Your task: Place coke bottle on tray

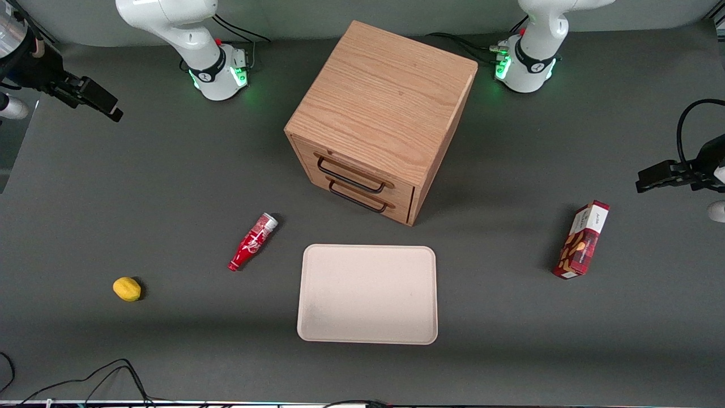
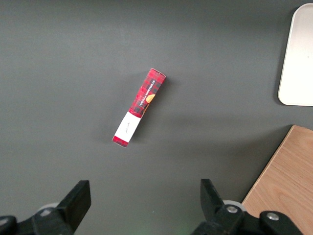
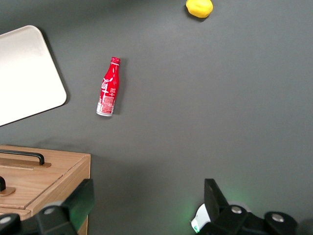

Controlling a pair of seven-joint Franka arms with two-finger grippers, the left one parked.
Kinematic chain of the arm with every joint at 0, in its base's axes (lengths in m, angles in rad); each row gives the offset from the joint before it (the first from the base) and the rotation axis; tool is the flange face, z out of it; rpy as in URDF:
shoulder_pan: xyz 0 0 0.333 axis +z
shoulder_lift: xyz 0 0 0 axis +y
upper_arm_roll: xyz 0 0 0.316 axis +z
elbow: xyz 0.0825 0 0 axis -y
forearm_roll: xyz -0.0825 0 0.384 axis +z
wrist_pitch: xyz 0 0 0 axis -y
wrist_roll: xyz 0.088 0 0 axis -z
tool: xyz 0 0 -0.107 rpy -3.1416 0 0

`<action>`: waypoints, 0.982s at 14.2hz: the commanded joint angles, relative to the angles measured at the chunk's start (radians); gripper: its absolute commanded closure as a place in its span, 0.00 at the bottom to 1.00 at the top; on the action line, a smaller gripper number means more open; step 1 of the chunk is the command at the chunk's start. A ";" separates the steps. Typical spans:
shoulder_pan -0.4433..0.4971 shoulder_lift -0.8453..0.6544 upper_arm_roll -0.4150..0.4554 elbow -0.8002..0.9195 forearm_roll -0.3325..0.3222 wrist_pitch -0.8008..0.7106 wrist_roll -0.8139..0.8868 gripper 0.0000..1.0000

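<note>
Right wrist view shows the end effector [image 3: 146,208] hanging high over the desk [image 3: 220,107] with its two dark fingers spread wide and nothing between them, so it is released and idle. Below it lies the coke bottle [image 3: 108,87], flat on its side on the bare surface, well apart from the fingers. From the front, the end effector [image 1: 93,102] sits up near the working arm's end of the desk, far from the coke bottle [image 1: 252,241], which rests just beside the tray [image 1: 368,293] without touching it, cap pointing toward the front camera and silvery base toward the wooden drawer cabinet [image 1: 379,122]. A lemon [image 1: 127,289] sits farther toward the working arm's end. By my reading the task has barely begun: the reach is the step in hand. The next move calls for travelling over the bottle, turning the fingers across its slim body, and descending low enough to pinch it.
</note>
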 commanded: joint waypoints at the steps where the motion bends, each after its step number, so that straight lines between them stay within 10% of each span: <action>1: 0.011 0.009 -0.013 0.034 0.022 -0.021 -0.018 0.00; 14: 0.031 0.238 0.002 0.286 0.091 -0.044 0.016 0.00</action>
